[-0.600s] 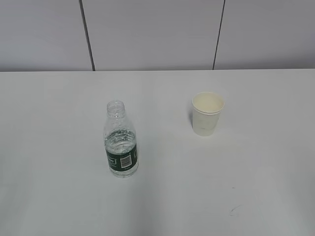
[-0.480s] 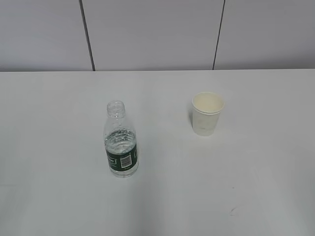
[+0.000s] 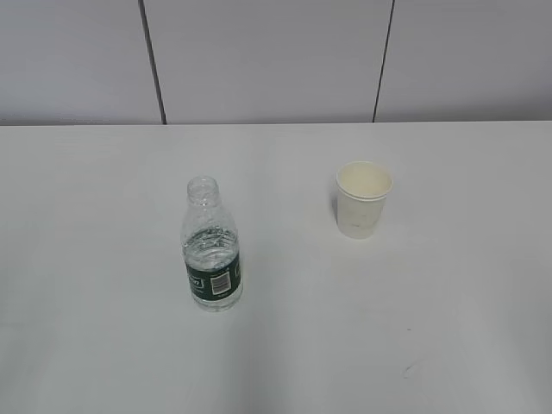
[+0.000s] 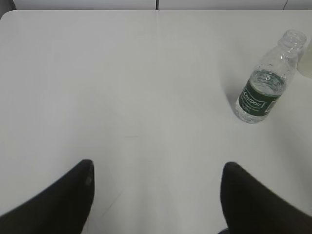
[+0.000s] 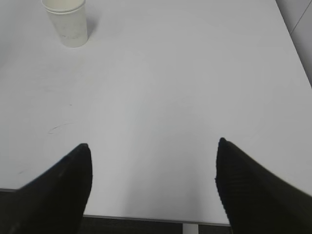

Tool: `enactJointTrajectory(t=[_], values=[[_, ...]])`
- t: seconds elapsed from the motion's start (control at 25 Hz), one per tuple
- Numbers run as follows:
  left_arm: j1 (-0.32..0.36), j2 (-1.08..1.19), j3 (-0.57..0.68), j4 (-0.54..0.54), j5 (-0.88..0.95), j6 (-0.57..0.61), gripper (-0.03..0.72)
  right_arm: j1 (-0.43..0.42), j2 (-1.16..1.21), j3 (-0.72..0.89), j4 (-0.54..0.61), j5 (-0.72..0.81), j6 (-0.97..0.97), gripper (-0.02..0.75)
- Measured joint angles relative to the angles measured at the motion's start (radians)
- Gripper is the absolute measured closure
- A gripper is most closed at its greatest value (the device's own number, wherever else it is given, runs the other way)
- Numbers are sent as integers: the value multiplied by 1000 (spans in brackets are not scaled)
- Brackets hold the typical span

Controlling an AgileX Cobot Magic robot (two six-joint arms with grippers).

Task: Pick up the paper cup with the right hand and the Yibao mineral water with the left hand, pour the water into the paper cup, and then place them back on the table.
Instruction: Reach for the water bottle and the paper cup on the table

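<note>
The Yibao mineral water bottle stands upright and uncapped on the white table, left of centre; it also shows in the left wrist view at the far right. The paper cup stands upright to its right and shows in the right wrist view at the top left. My left gripper is open and empty, well short of the bottle. My right gripper is open and empty near the table's front edge, far from the cup. Neither arm shows in the exterior view.
A grey panelled wall stands behind the table. A faint dark scuff marks the tabletop near the front right. The table's front edge and right edge show in the right wrist view.
</note>
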Motion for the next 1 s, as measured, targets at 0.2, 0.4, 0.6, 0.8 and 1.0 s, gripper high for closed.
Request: enactJointTrajectory(t=[0.2,0.4,0.6,0.8,1.0], values=[[0,0,0,0,0,0,190,0,0,0,0,0,0,153],[0,0,0,0,0,0,190,0,0,0,0,0,0,153],[0,0,0,0,0,0,190,0,0,0,0,0,0,153],[0,0,0,0,0,0,190,0,0,0,0,0,0,153],[-1,0,0,-11,0,0,190,0,0,0,0,-2,0,152]])
